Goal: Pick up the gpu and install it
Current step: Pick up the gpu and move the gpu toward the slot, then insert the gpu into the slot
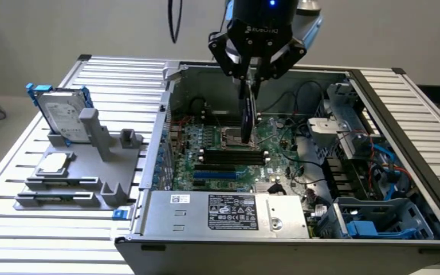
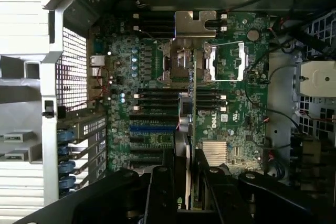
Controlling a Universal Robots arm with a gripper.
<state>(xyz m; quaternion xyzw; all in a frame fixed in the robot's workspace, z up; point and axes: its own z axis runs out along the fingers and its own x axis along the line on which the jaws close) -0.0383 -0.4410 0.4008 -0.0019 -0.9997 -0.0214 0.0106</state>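
gpu (image 1: 247, 112): clamped edge-on in the partly closed gripper (image 1: 252, 74), hanging straight below it, long axis vertical, lower edge above motherboard (image 1: 224, 146) inside open case (image 1: 403, 120)

The arm (image 1: 270, 11) is cut off by the top edge of the exterior view. So is a black cable (image 1: 176, 20) hanging beside it. The top of the gpu (image 1: 247, 112) is hidden between the fingers of the gripper (image 1: 249, 77). The card shows its thin side, so its flat faces cannot be seen. The computer case (image 1: 281, 255) runs off the bottom edge. The words on the label (image 1: 233, 211) are too small to read. A gray post (image 1: 90, 123) hides part of the hard drive (image 1: 61, 112). In the wrist view the gripper (image 2: 189, 182) is cut off by the picture's edge. There the gpu (image 2: 195, 24) covers part of the socket (image 2: 178, 61) behind it.
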